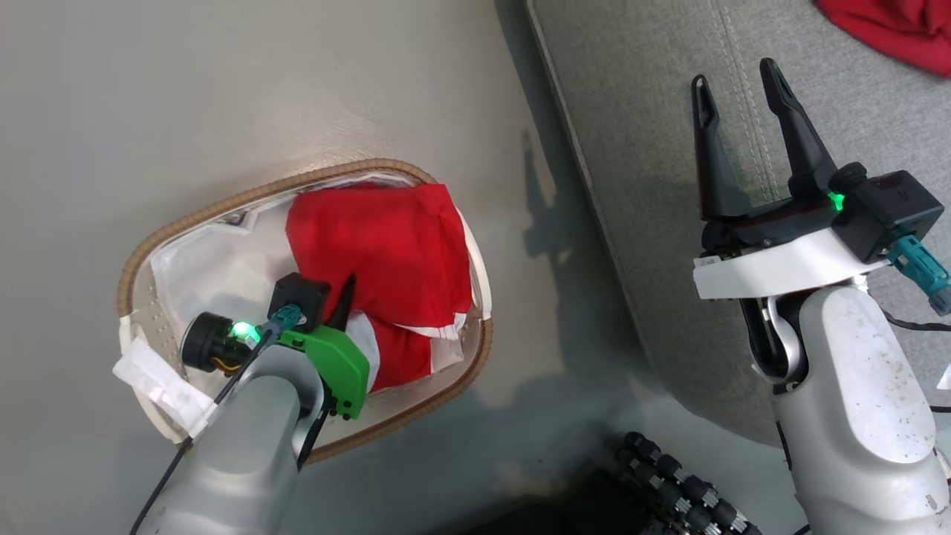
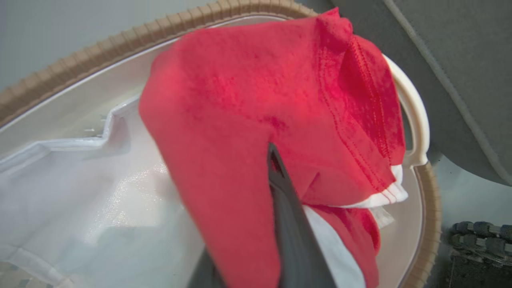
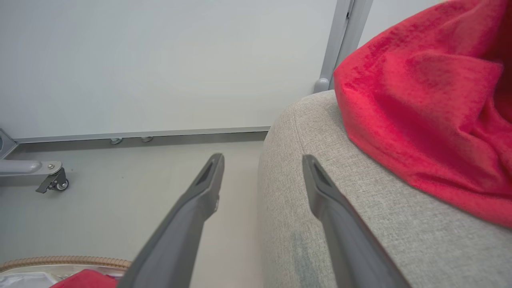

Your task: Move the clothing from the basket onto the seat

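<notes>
Pinching shut with the left pincer (image 2: 271, 160) on a fold of the striped garment (image 2: 260, 100), red with white bands, down inside the basket (image 1: 223, 199); seeing 1 dark finger (image 2: 288, 208) pressed against the cloth, the other buried under it. Judging the fabric as light, soft and limp: expecting it to sag and trail from any single pinch, and possibly to drag the loose white liner (image 1: 200, 271) along, given the garment resting right on it. Judging a thick bunched fold near the middle as the safest hold, not the thin white trim at the edge. Holding the right pincer (image 1: 735, 80) spread wide and empty, hovering over the near edge of the seat (image 1: 654, 148). Noting the grey upholstery as broad, flat and likely grippy, standing just beside the basket with a strip of smooth pale floor (image 1: 223, 89) between. Spotting the plain red garment (image 3: 424, 112), 1 of 2, lying already on the far part of the seat. Making out, farther off, a plain pale wall (image 3: 160, 60), a metal post (image 3: 340, 40) and a small caster (image 3: 60, 185).
</notes>
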{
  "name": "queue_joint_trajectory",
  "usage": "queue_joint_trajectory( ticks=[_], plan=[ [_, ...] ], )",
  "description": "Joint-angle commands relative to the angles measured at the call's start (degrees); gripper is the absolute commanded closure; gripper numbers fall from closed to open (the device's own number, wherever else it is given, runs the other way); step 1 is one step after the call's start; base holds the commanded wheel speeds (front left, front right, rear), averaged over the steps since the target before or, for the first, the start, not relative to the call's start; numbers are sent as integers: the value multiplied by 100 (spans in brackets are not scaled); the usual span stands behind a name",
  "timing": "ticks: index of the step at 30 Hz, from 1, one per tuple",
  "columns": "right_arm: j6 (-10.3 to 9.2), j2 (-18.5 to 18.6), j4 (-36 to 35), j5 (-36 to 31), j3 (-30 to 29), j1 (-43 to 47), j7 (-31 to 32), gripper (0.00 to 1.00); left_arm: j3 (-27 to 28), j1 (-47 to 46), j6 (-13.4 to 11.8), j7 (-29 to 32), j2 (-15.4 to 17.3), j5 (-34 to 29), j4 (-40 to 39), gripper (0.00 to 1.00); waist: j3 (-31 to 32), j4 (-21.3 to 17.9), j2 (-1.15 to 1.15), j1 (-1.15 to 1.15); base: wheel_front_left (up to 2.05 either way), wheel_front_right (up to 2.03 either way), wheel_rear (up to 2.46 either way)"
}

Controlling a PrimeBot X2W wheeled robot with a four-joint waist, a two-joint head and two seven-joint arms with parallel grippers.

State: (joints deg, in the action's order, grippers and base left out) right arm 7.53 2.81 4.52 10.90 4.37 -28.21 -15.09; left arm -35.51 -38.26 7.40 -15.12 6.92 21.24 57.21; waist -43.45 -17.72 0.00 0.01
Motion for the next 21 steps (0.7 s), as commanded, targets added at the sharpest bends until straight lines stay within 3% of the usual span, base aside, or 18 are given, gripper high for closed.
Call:
queue_joint_trajectory(
  ticks=[1, 12, 21],
  plan=[
    [-8, 17, 59, -82, -34, 77, -12, 0, -24, 67, 16, -6, 35, 43, -112, 100, 245, 165, 0, -1, 0, 0, 0],
    [-8, 19, 392, -470, -175, 529, -12, 0, -352, 531, 16, -5, 175, -190, -1211, 100, 1495, 721, 0, -1, 0, 0, 0],
    [-8, 20, 615, -560, -233, 1172, -12, 0, -955, 486, 16, -6, 709, -334, -2135, 100, 2797, 1049, 0, -1, 0, 0, 0]
  ],
)
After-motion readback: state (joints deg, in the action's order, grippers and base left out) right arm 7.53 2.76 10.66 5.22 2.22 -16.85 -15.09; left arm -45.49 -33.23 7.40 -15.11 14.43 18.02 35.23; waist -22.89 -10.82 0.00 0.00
